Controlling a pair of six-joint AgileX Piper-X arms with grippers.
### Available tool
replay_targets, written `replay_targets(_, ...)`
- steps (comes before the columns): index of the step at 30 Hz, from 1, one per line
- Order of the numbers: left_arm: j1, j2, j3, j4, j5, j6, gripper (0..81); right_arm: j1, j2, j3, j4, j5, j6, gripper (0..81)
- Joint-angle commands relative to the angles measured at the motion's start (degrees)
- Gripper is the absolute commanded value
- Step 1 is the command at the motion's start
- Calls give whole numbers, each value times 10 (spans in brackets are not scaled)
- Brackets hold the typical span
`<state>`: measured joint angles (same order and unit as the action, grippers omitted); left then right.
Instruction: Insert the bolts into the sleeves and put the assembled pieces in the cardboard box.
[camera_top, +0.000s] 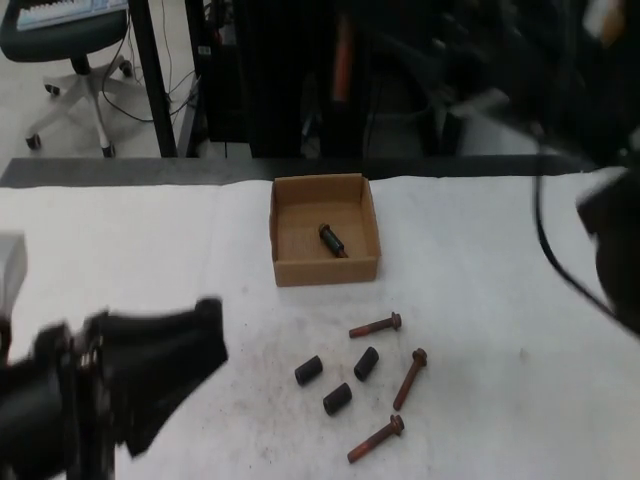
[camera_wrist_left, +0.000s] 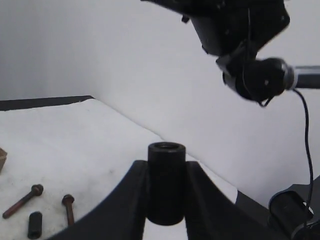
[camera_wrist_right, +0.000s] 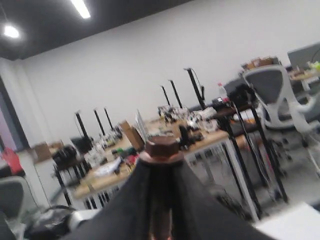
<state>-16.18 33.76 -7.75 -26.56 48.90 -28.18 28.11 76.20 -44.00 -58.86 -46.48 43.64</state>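
The left claw (camera_wrist_left: 166, 169) is clamped on an upright black sleeve (camera_wrist_left: 165, 196). The right claw (camera_wrist_right: 161, 167) grips a bolt (camera_wrist_right: 161, 148), its head sticking out past the claw. On the white bench (camera_top: 500, 280), the cardboard box (camera_top: 300, 268) holds one assembled piece (camera_top: 331, 240). Three loose bolts (camera_top: 376, 325) and three loose sleeves (camera_top: 308, 370) lie at the box's six o'clock.

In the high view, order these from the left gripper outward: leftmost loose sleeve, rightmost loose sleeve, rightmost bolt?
1. The leftmost loose sleeve, nearest the left gripper.
2. The rightmost loose sleeve, mid-cluster.
3. The rightmost bolt, farthest right.
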Motion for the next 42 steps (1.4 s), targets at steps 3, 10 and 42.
replay_targets(3, -23, 126, -62, -98, 57, 8, 1, 7, -12, 71, -158, 21, 59, 8)
replay_targets(10, -105, 254, -111, -176, 86, 8, 1, 41, -12, 89, -135, 22, 26, 8)
replay_targets(42, -135, 277, -118, -262, 26, 20, 1, 41, -12, 88, -28, -1, -26, 8)
